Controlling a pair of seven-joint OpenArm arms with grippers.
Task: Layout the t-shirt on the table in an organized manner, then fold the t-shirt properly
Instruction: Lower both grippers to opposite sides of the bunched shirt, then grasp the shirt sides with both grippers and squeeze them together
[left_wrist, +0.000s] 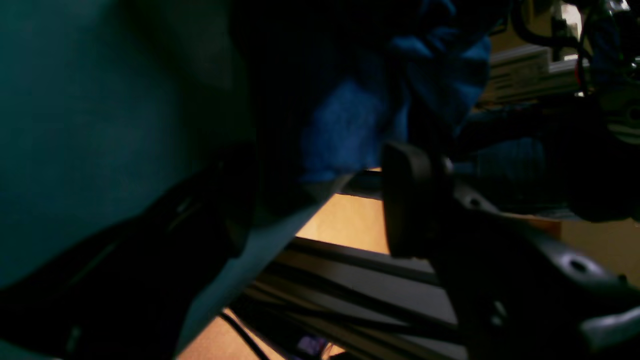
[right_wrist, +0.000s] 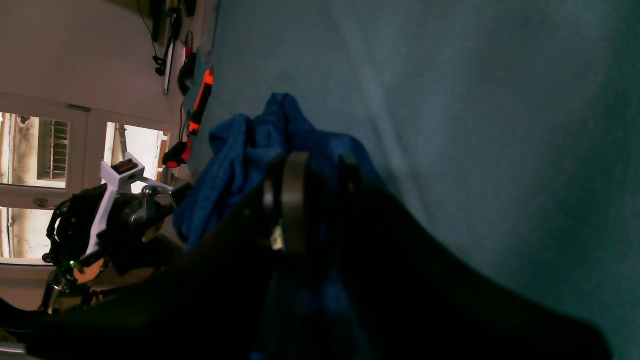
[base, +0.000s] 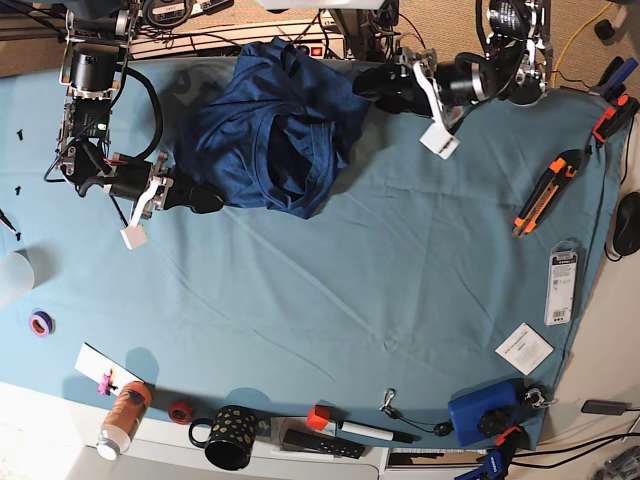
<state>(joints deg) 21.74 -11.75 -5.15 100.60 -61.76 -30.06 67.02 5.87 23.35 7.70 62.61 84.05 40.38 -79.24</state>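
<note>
At the far end of the table (base: 330, 300): bunched t-shirt (base: 270, 130). Right gripper (base: 205, 200) pinched on its edge. Left gripper (base: 365, 80) part open beside the shirt, holding nothing.

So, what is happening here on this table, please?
A two-armed robot is working on a dark blue t-shirt that lies crumpled at the far side of the table, not yet spread flat. The right gripper is at one edge of the shirt, its jaws nearly closed around fabric in the wrist view. The left gripper is at the opposite edge with its jaws open, one finger just below the cloth. No fold is made yet.
</note>
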